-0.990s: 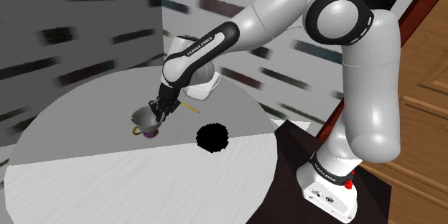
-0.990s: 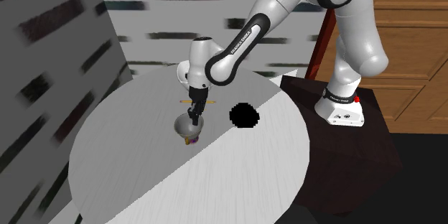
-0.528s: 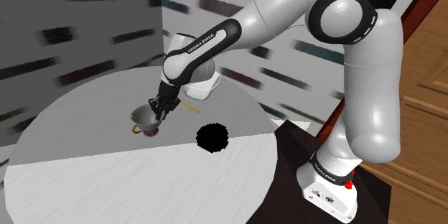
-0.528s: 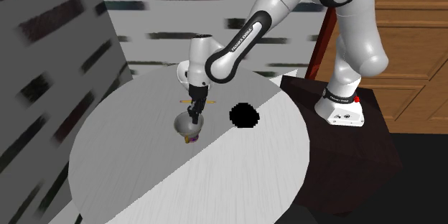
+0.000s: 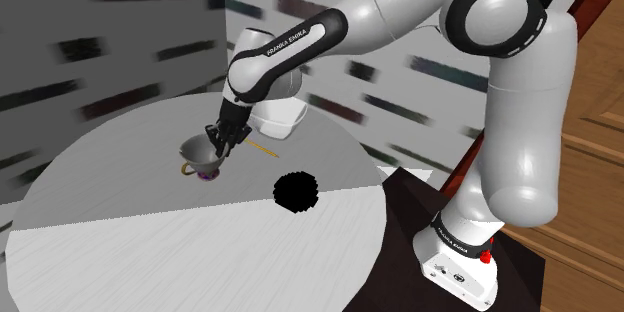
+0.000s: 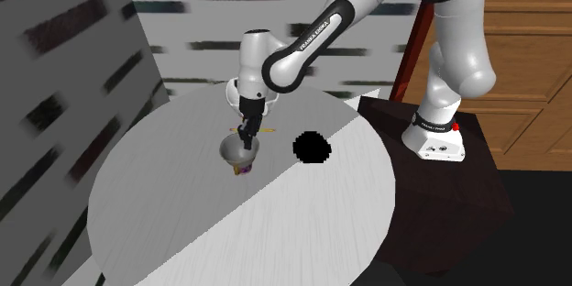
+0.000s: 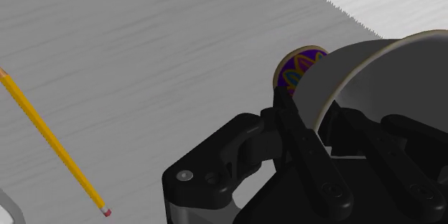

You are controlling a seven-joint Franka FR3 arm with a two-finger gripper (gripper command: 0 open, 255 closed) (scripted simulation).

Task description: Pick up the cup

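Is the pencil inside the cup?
No, the pencil lies flat on the table, apart from the cup.

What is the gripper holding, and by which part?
The grey cup with a purple patterned base, clasped by the gripper at its rim wall.

Room and furniture around the work surface

A round table (image 5: 150,250) with pale wood grain occupies the lower left of the shoulder view. Its far part is shaded grey and its near part is lit white, with a straight edge between them. A grey wall (image 5: 100,50) with blurred dark streaks stands at upper left and meets a white wall (image 5: 420,85) with similar streaks. A brown wooden cabinet (image 5: 595,150) lines the right edge. In the second exterior view, a black area (image 6: 541,238) lies at lower right.
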